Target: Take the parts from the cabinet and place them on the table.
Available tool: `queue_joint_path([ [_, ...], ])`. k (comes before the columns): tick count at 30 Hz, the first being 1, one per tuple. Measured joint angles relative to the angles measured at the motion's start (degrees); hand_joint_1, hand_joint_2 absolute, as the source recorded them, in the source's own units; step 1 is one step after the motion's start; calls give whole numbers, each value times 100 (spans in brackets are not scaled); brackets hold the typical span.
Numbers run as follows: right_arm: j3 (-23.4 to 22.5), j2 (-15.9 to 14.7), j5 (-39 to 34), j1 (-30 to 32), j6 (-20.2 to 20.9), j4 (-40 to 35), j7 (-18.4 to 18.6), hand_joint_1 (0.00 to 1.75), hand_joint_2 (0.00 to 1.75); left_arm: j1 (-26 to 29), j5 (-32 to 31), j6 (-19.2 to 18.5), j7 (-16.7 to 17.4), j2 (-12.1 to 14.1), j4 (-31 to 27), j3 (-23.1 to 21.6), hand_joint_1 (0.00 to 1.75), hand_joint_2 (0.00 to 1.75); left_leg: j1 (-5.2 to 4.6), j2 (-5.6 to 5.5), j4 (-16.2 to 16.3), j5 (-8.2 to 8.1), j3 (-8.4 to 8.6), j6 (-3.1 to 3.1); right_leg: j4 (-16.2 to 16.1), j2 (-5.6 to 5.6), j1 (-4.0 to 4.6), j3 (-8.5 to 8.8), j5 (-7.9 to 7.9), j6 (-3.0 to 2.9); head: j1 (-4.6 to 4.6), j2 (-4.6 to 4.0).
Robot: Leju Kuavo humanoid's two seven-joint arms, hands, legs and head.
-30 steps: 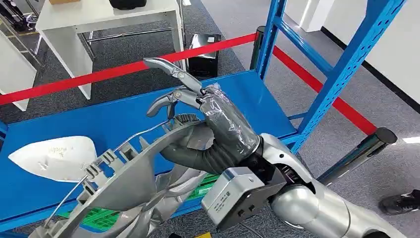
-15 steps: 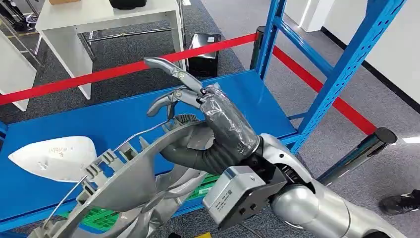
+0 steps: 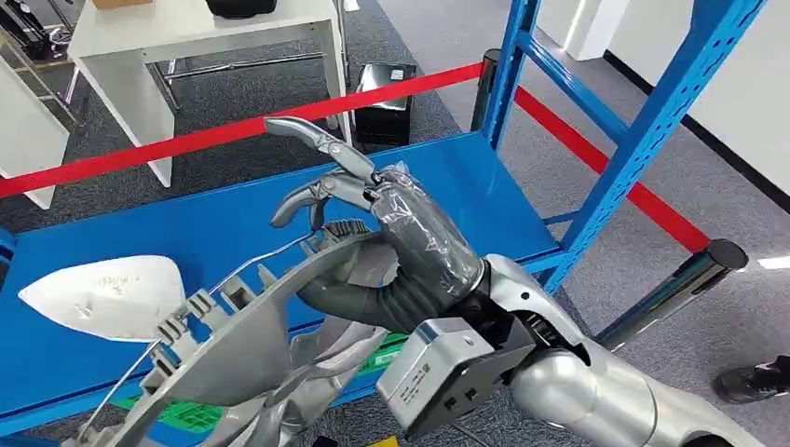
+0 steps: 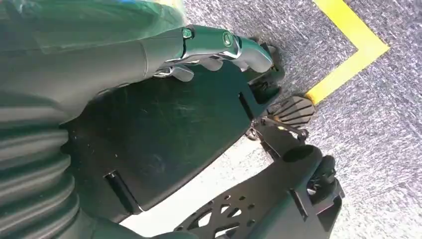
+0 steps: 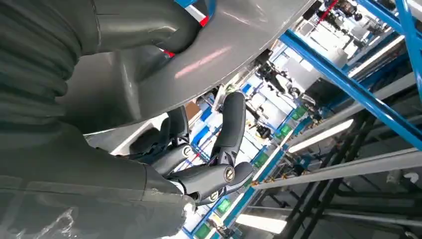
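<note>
Head view. Blue cabinet: steel shelving whose blue shelf spans the scene from left to right. Beyond it, far left, stands a white table; a red barrier tape runs across behind the shelf.

Large grey ribbed part: a curved moulded panel, near left, raised above the shelf's near edge and tilted. The right hand grips its upper rim, thumb beneath the rim and some fingers curled over it, one finger extended toward the far side; the right wrist view shows the same clasp on the part.

White part: a flat rounded piece lying on the shelf, far left.

Left hand: seen in the left wrist view above grey carpet; its fingers are close together and curled.
</note>
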Motion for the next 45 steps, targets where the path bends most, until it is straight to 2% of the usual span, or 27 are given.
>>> queue_joint_path([
  [3,-4,0,-15,-3,0,0,0,175,175,-4,0,0,-2,2,0,2,0,175,-9,1,-45,95,-15,80,-50,6,-5,3,84,79,-9,0],
  [5,-7,-7,-20,-9,0,2,-2,175,175,-10,0,2,-7,-2,0,4,0,175,52,30,-145,187,-30,139,99,-6,-2,-94,-153,88,17,0],
  [8,-2,-15,-44,14,2,9,-2,175,175,-9,0,2,-20,-8,0,7,0,175,59,34,-117,232,-145,153,1423,-5,-11,-669,-796,121,63,0],
  [9,0,-22,-52,16,2,13,-2,175,175,-9,0,4,-24,-6,0,9,0,175,62,34,-99,239,-180,142,1691,-6,-12,-783,-817,130,63,0],
  [11,11,-35,-57,16,4,18,-2,175,175,-13,4,20,-26,-9,0,15,0,175,77,33,-66,247,-211,124,1410,-8,-19,-617,-488,137,70,0],
  [13,17,-37,-57,6,4,18,-2,175,175,-21,4,20,-26,-11,0,20,0,175,106,30,1,218,-225,59,390,-17,-34,-112,30,140,74,0],
  [14,18,-39,-59,6,4,17,-2,175,175,-23,4,22,-26,-9,0,22,0,175,94,28,21,209,-268,1,216,-7,-15,1,-113,141,76,0],
  [19,28,-46,-59,2,7,26,-2,175,175,-42,9,26,-33,-4,0,33,0,175,98,23,81,258,-406,-198,105,5,-9,-128,-31,-133,72,0],
  [21,28,-44,-61,-2,7,28,-2,175,175,-55,9,26,-37,-4,0,35,0,175,99,30,491,-191,-538,-223,99,-9,8,-198,32,-227,11,0],
  [23,41,-44,-68,4,7,31,-2,175,175,-89,7,28,-44,-4,-2,44,0,175,98,30,1339,-672,-761,-231,101,-26,52,-272,90,-284,-44,0],
  [24,48,-44,-68,8,9,37,-2,175,175,-99,7,28,-44,-4,-2,52,0,175,94,30,1671,-807,-808,-218,103,-30,83,-319,128,-306,-52,0],
  [25,48,-44,-68,9,9,42,-2,175,175,-99,9,26,-42,-4,-2,57,0,175,87,30,1696,-773,-742,-191,107,-29,112,-365,166,-318,-57,0],
  [26,48,-46,-68,8,9,48,-2,175,175,-85,11,24,-33,-4,-2,59,0,175,73,30,1495,-620,-570,-146,110,-20,137,-409,205,-326,-57,0],
  [28,48,-44,-68,2,11,48,-4,175,175,-48,18,24,-17,-2,0,57,0,175,9,28,636,-196,-52,-19,111,-2,186,-473,280,-330,-68,0],
  [29,46,-44,-68,-2,11,48,-4,175,175,-34,17,24,-13,4,0,57,0,175,-45,25,178,-146,174,90,110,-1,192,-501,319,-329,-77,0],
  [30,42,-46,-68,-7,11,48,-4,175,175,-35,17,24,-15,18,0,57,0,175,-50,27,20,-228,257,151,96,-10,199,-533,371,-292,-43,0],
  [31,42,-44,-68,-8,13,48,-4,175,175,-41,17,20,-15,4,0,57,0,175,-94,27,-72,-171,243,114,88,-20,168,-567,424,-254,-35,0],
  [34,42,-44,-68,-9,13,48,-4,175,175,-15,17,28,-15,11,0,57,0,175,-115,28,-130,-50,117,165,5,-43,152,-590,610,-171,-72,0],
  [35,42,-53,-68,-6,13,50,-4,175,175,-10,17,29,-15,7,0,59,0,175,-34,54,-234,66,107,164,44,-37,148,-626,522,-147,-79,0],
  [36,42,-55,-68,-22,15,52,-9,175,175,-10,17,26,-15,0,0,57,0,175,-42,62,-252,138,76,190,214,-19,156,-705,231,-100,-59,0],
  [38,46,-55,-68,-20,15,52,-9,175,175,-7,20,26,-28,-11,0,57,0,175,-31,68,-245,277,-97,220,1026,-17,105,-916,-479,-26,7,0],
  [39,50,-59,-68,-18,17,55,-9,175,175,-11,20,28,-33,-11,0,59,0,175,-30,69,-236,347,-188,208,1419,-18,84,-982,-676,6,9,0],
  [40,55,-61,-68,-17,17,57,-9,175,175,-17,35,35,-39,-9,0,61,0,175,-27,70,-221,407,-281,199,1691,-19,63,-1005,-682,27,17,0],
  [41,57,-66,-68,-16,17,61,-9,175,175,-28,46,37,-48,-9,0,63,0,175,-20,70,-203,461,-372,182,1740,-19,42,-936,-531,45,30,0],
  [43,57,-68,-70,-13,17,61,-9,175,175,-65,76,39,-52,-11,0,70,0,175,5,70,-128,555,-564,138,1183,-21,12,-453,-126,69,33,0],
  [44,57,-68,-70,-18,17,61,-9,175,175,-79,81,44,-61,-11,0,74,0,175,19,68,-72,582,-646,102,677,-27,3,-84,-63,74,33,0],
  [45,55,-68,-70,-28,17,61,-11,175,175,-91,81,48,-68,-9,0,79,0,175,3,64,-13,599,-721,69,203,-31,3,240,-249,72,48,0],
])
